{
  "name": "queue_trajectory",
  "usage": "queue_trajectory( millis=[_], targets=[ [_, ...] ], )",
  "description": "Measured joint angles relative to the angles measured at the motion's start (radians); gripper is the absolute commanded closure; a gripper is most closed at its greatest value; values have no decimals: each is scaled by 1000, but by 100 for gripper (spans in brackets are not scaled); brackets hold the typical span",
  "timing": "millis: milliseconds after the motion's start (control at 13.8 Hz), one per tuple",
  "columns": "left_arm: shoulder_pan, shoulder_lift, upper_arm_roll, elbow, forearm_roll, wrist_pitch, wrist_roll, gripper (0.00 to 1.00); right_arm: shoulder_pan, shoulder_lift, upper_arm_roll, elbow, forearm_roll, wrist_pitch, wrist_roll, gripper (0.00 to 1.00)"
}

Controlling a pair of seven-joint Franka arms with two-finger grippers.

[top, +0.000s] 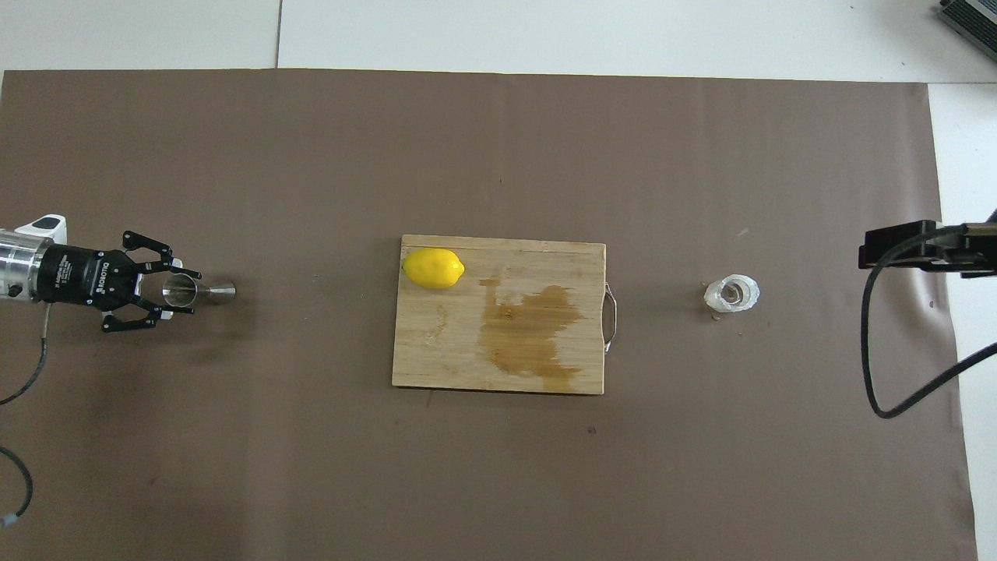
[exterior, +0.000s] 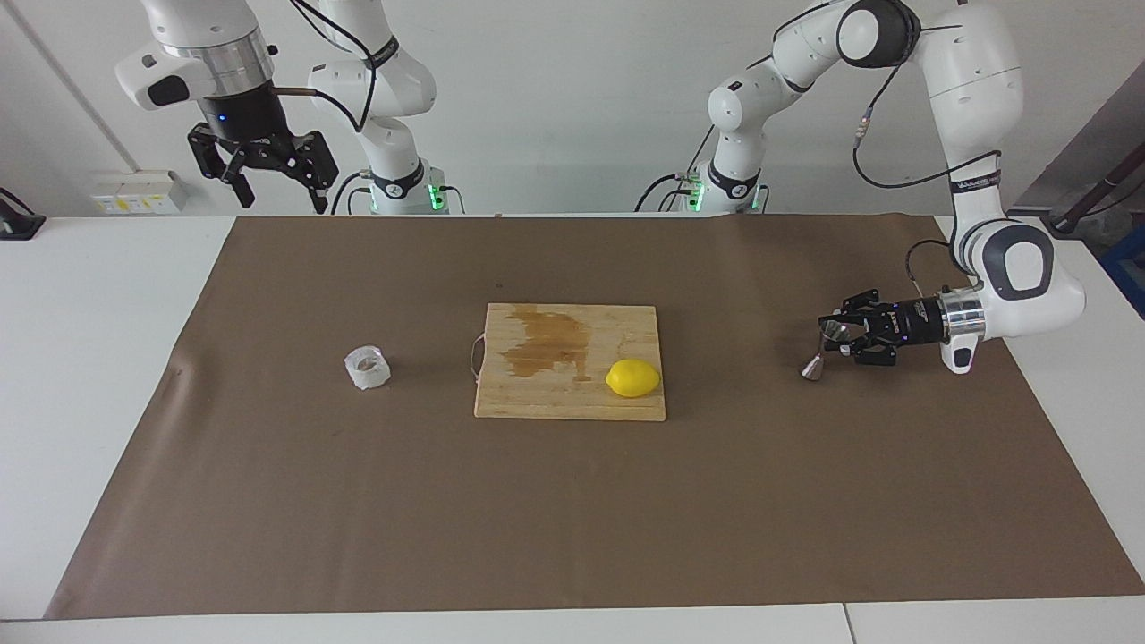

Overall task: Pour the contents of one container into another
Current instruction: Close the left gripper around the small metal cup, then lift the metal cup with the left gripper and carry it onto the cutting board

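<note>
We see the left tool [exterior: 836, 338] clenched sideways on the jigger [exterior: 825, 348] at the frame's right, ready to lift. The cup [exterior: 368, 367] sits left of the board [exterior: 572, 394]; the right tool [exterior: 268, 179] waits released, upper left.

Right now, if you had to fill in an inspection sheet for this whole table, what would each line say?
Surface: brown paper sheet over a white table.
Job's things: steel jigger at the left arm's end; whitish cup on the right arm's side, upright.
Clutter: cutting board mid-table, with a brown stain and a lemon on it.
Grippers: left gripper low, its fingers shut on the jigger's upper cone; right gripper raised near its base, open, waiting.
Cables: black cable looping at the right arm's end.
Surroundings: white wall; wall sockets.
</note>
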State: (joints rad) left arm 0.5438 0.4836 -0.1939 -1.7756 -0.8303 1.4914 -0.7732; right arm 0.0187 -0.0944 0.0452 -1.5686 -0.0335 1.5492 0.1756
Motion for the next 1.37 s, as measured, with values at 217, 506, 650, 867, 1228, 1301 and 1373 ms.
queue_trajectory(
  millis=[217,506,650,867,1228,1301,1373],
  targets=[
    [0,0,-3,0,0,0,-1,86,0,0,0,0,0,0,0,0],
    [0,0,-39,4,-3,-2,-9,100,0,0,0,0,0,0,0,0],
    [0,0,-68,6,-15,-2,-41,100,0,0,0,0,0,0,0,0],
    [-1,-6,-126,22,-58,-2,-145,100,0,0,0,0,0,0,0,0],
    [-108,-51,-158,30,-169,77,-293,100,0,0,0,0,0,0,0,0],
    [-143,-58,-159,29,-198,108,-316,100,0,0,0,0,0,0,0,0],
    [-179,-64,-159,28,-234,141,-338,100,0,0,0,0,0,0,0,0]
  ],
)
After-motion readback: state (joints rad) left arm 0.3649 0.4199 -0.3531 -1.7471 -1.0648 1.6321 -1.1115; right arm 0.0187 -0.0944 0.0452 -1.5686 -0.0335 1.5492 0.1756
